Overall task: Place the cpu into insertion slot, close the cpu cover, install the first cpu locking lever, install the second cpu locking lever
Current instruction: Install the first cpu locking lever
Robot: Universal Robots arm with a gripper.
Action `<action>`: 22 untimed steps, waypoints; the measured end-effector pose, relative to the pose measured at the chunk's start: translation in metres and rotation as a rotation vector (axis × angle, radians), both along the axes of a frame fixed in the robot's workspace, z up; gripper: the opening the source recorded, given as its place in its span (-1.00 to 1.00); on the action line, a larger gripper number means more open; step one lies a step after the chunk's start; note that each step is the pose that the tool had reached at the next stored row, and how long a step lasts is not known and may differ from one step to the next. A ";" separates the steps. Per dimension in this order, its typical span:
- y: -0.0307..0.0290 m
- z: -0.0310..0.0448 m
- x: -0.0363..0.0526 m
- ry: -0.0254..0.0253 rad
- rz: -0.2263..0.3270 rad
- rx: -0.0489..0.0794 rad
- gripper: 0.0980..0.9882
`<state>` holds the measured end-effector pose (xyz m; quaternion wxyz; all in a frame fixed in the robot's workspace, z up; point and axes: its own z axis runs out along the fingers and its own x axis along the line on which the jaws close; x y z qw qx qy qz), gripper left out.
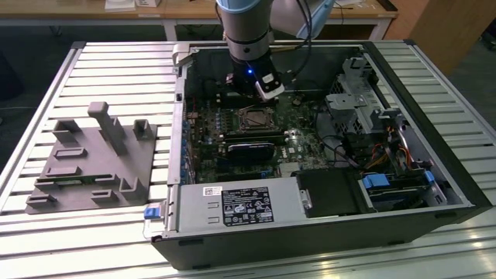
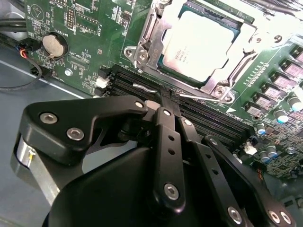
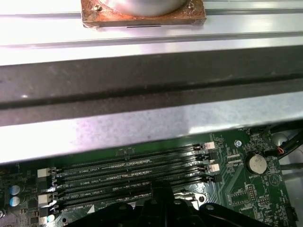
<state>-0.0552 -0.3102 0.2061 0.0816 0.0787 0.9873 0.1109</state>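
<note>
Table [image 1: 116,58]: bright ribbed aluminium slats, with open room to the exterior view's left of the case.
Fixture [image 1: 93,160]: matte grey moulded block with upright posts, alone on the slats, close beside the case.
Case [image 1: 310,250]: black box lying open, its walls fencing the board [image 2: 75,23] on every side.
Power-supply box [image 1: 194,206]: grey sheet metal against the near wall. It carries a black-and-white printed label [image 1: 246,206], too small to read.
Gripper [image 1: 263,93]: black jointed fingers closed tip to tip. In the second wrist view the gripper [image 2: 165,97] meets a thin silvery lever [image 2: 142,87]; it does not pinch the lever.
Memory slots [image 3: 128,172]: long black parallel channels under the fingertips, just beside the socket.
Insertion slot [image 1: 254,119]: square and silver-rimmed at mid-board, between the gripper and a black card [image 1: 252,152].
Cpu [image 2: 199,40]: pale silvery square seated in the slot, with small dark print on its face.
Cpu cover [image 2: 248,42]: stamped metal frame lying flat over the chip's edges.
Drive cage [image 1: 352,104]: perforated grey metal on the exterior view's right, crowded by cables.
</note>
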 end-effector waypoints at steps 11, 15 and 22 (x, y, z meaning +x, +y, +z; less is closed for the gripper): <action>0.0010 -0.0018 0.0000 -0.0012 -0.022 -0.005 -0.98; 0.0032 -0.0019 0.0000 -0.0011 -0.032 -0.006 -0.98; 0.0046 -0.0027 0.0000 -0.0013 -0.053 -0.008 -0.98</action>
